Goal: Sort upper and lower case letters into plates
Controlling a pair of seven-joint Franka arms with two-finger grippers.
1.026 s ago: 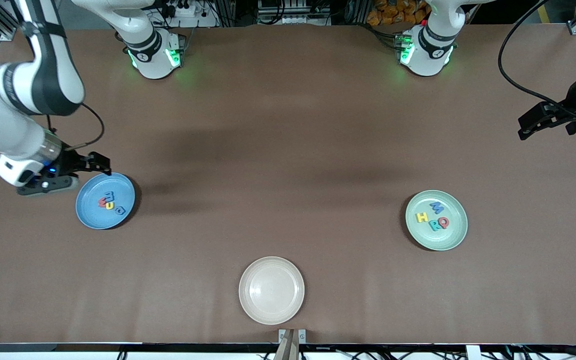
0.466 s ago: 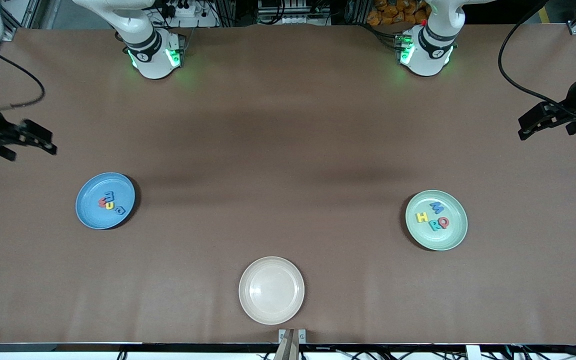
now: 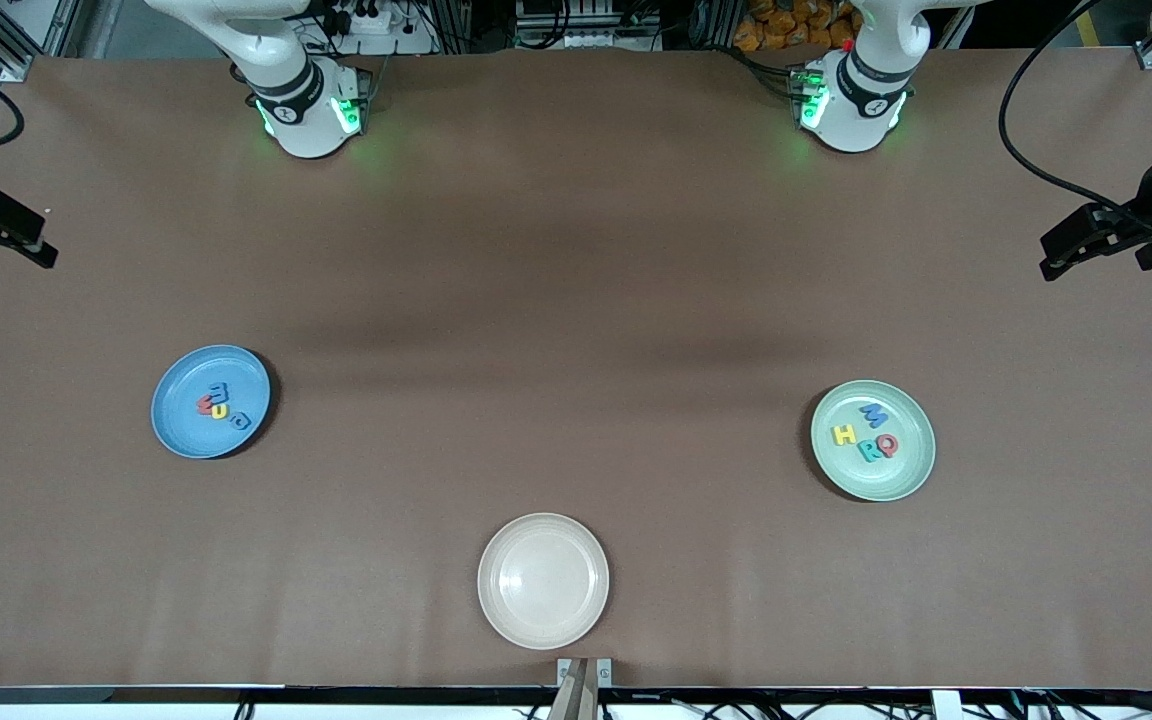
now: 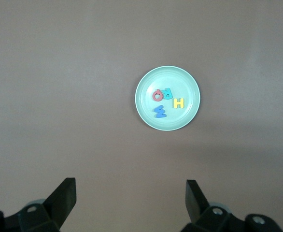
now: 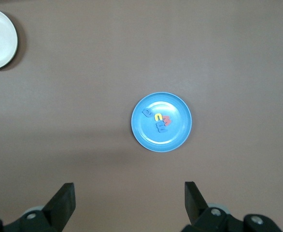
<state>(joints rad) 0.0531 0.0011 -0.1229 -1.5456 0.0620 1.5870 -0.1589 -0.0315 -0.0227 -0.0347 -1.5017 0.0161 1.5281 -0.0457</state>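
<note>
Both pincers high, jaws wide, empty; sorting looked done.
Left pincer [image 4: 130, 193] over mint plate [image 3: 911, 473] with capitals [image 3: 867, 432]; right pincer [image 5: 129, 194] over blue plate [image 3: 176, 434] with smalls [image 3: 220, 402]. Letters likely light, thin: pinch edges.

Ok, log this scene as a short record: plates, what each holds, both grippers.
blue plate: toward the right arm's end; holds four lowercase letters
green plate: toward the left arm's end; holds yellow H, blue M, teal R, red Q
cream plate: nearest the front camera, no letters
left gripper: open, high over the table
right gripper: open, high over the table
</note>
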